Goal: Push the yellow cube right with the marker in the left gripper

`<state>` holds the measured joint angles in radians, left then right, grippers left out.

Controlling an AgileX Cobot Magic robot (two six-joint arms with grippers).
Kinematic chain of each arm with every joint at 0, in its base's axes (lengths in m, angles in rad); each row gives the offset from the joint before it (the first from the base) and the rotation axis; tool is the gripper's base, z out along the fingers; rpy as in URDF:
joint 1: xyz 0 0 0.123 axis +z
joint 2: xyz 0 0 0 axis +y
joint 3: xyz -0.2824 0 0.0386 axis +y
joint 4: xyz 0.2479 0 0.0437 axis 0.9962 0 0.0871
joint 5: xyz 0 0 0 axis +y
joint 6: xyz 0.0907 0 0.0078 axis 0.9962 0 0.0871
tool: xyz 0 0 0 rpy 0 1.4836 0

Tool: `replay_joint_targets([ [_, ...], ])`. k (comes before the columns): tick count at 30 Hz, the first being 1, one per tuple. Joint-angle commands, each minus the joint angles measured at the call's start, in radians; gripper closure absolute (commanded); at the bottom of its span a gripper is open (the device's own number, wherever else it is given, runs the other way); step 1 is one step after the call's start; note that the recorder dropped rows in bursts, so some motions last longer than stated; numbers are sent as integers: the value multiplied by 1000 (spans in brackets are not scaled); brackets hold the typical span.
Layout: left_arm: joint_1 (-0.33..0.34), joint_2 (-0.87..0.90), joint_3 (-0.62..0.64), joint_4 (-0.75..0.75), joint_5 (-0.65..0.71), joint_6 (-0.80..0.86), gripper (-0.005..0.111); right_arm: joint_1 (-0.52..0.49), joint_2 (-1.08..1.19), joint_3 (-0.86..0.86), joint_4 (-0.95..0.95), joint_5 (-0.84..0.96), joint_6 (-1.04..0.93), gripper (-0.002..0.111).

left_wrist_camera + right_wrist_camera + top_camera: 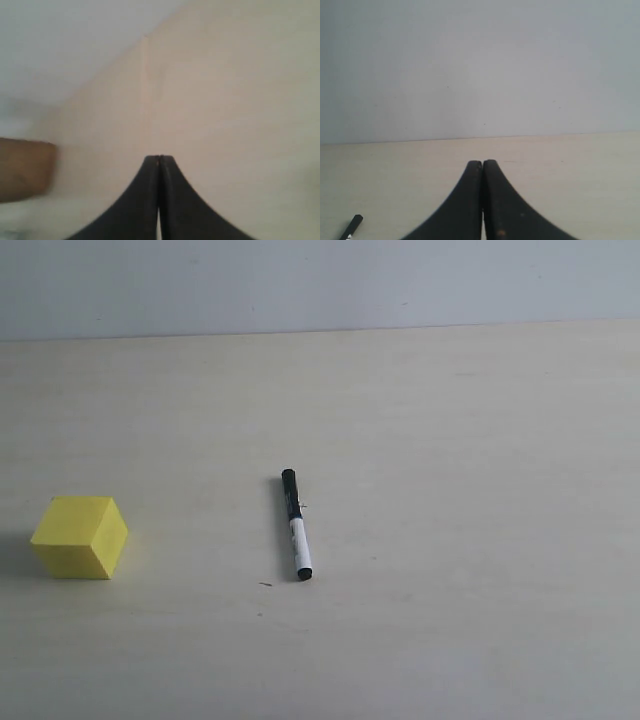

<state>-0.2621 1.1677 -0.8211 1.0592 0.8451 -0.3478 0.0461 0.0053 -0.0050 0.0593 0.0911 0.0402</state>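
**Marker loose on the table, cube well off to its left**

The marker point(296, 525) lay flat on the pale wooden table point(480, 490), near the middle of the exterior view. It ran almost straight away from the camera. The black cap pointed toward the wall point(300, 280), the white barrel and black end toward the near side. Nothing gripped it.

The yellow cube point(80, 537) sat on the same surface at the left of that view, one corner edge turned toward the camera. Cube and marker were well apart, with only bare tabletop between them. The cube sat roughly level with the marker's near half.

Neither arm showed in the exterior view.

Left gripper point(159, 160): fingers pressed tip to tip with nothing between them, hanging over bare table. A brownish shape point(25, 170) sat at the frame edge, too blurred to identify.

Right gripper point(482, 164): the same — fingers closed flat against each other and empty, aimed low across the table at the wall. One black end of the marker poked into a corner of its view, well clear of the fingers.
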Motion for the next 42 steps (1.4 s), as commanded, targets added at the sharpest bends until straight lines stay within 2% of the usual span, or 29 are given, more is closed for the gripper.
replay_joint_targets([
  [1,-7,73,-194,-802,79,327,107,-1,-5,5,2,-10,-2,108],
  [5,-18,114,-236,-1439,29,598,107,-1,-5,5,2,-10,-2,108],
  [7,-57,148,-236,-1558,-12,617,107,-1,-5,5,2,-10,-2,108],
  [9,-119,185,-236,-1546,-55,577,107,-1,-5,5,2,-10,-2,108],
  [13,-261,314,-241,-1408,-168,377,107,-1,-5,5,2,-10,-2,108],
  [19,-369,518,-348,-1294,-197,186,107,-1,-5,5,2,-10,-2,108],
  [22,-403,577,-403,-1368,-261,201,107,-1,-5,5,2,-10,-2,108],
  [24,-432,591,-430,-1427,-292,268,107,-1,-5,5,2,-10,-2,108],
  [26,-440,602,-432,-1487,-336,289,107,-1,-5,5,2,-10,-2,108],
  [28,-435,617,-454,-1516,-313,279,107,-1,-5,5,2,-10,-2,108],
  [30,-433,633,-511,-1394,-246,134,107,-1,-5,5,2,-10,-2,108],
  [32,-472,676,-602,-1127,-101,-153,107,-1,-5,5,2,-10,-2,108],
  [34,-503,731,-677,-981,15,-282,107,-1,-5,5,2,-10,-2,108],
  [35,-513,749,-698,-975,31,-287,106,-1,-5,5,2,-10,-2,108],
  [37,-541,799,-744,-980,34,-279,90,-1,-5,5,2,-10,-2,108],
  [38,-554,831,-769,-991,48,-260,72,-1,-5,5,2,-10,-2,108],
  [39,-559,849,-782,-998,69,-262,60,-1,-5,5,2,-10,-2,108],
  [40,-559,890,-815,-1000,140,-299,44,-1,-5,5,2,-10,-2,108],
  [42,-557,929,-844,-992,238,-360,45,-1,-5,5,2,-10,-2,108],
])
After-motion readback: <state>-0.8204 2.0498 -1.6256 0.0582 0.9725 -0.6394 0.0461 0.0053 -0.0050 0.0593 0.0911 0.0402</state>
